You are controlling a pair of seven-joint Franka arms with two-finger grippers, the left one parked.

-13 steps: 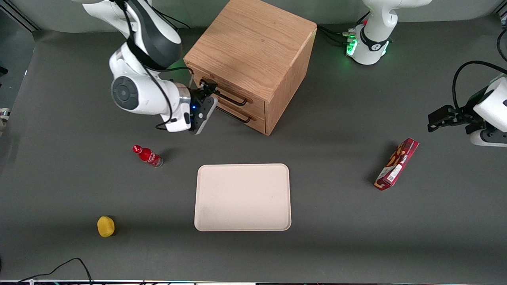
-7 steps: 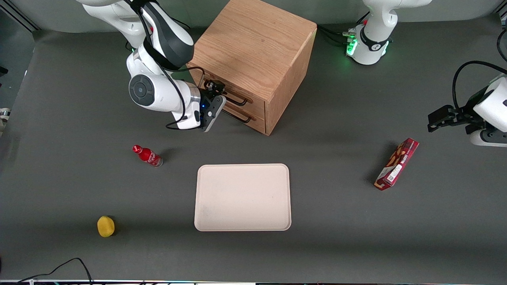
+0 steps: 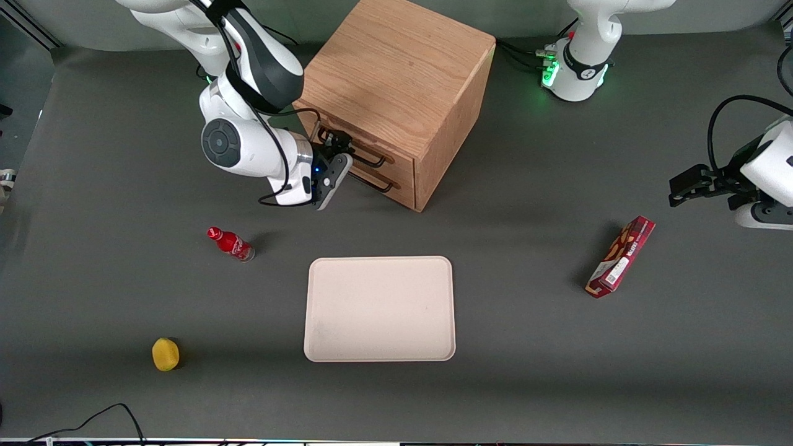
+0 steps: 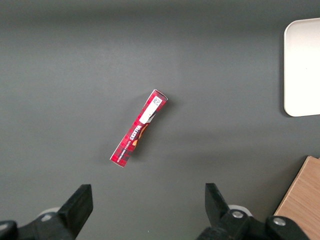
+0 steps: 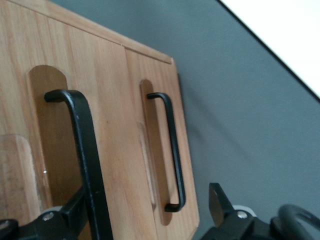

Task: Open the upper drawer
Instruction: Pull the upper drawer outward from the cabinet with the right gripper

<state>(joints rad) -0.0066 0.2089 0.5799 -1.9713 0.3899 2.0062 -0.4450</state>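
At the front of the small light-oak wooden cabinet (image 3: 396,93), the right arm's two-finger gripper (image 3: 332,148) sits at the end of the thin black wire handle (image 3: 362,152) of the upper drawer (image 3: 359,145) nearest the working arm. That drawer is closed, its face flush with the cabinet front.

The right wrist view shows the upper handle's black bar (image 5: 87,165) running between the two fingers, which are spread apart on either side of it, with no contact visible. The lower drawer (image 5: 157,155), with its own matching black wire handle (image 5: 172,155), lies just beside it and is also closed.

Failure modes from this position:

- Off-centre grip. The bar is bracketed near one end, not at its middle. A pull from there is likely to skew the drawer in its runners and jam it.
- Slip. The wire is thin and smooth; a weak or partial closure could let it slide out as the pull begins.
- Cabinet drag. The cabinet stands loose on the dark grey table (image 3: 557,371). If the drawer binds, the whole unit may slide instead of opening.
- Wrong handle. The two handles are close together; any downward drift before closure could foul the lower one.
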